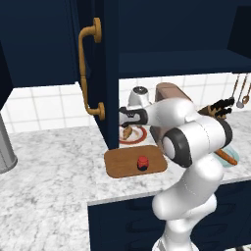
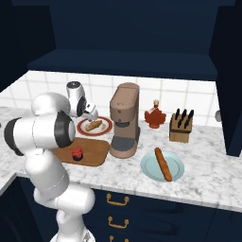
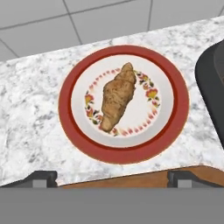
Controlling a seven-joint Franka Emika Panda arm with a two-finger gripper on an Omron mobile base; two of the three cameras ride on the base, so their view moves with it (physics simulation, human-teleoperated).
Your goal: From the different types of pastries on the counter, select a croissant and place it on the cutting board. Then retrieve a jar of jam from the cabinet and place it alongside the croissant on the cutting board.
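Observation:
The golden-tan croissant (image 3: 116, 96) lies on a round white red-rimmed plate (image 3: 68, 114) on the marbled counter (image 1: 49, 171), behind the cutting board (image 1: 122, 165). My gripper (image 3: 114, 177) hovers over the plate, open, with nothing between its fingers; it also shows above the croissant (image 2: 94, 125) as the gripper (image 2: 90, 112) in the right base view. The small red jar of jam (image 1: 142, 163) stands upright on the board, toward its right half. The cabinet door (image 1: 105, 73) with its brass handle (image 1: 88, 68) stands swung open at the left.
A brown coffee machine (image 2: 125, 120) stands right beside the plate. Further right, the long brown stick pastry (image 2: 163, 164) lies on a pale blue plate (image 2: 149, 166), with a knife block (image 2: 181, 126) and a red bottle (image 2: 154, 116) behind. Utensils (image 1: 241, 93) hang on the wall.

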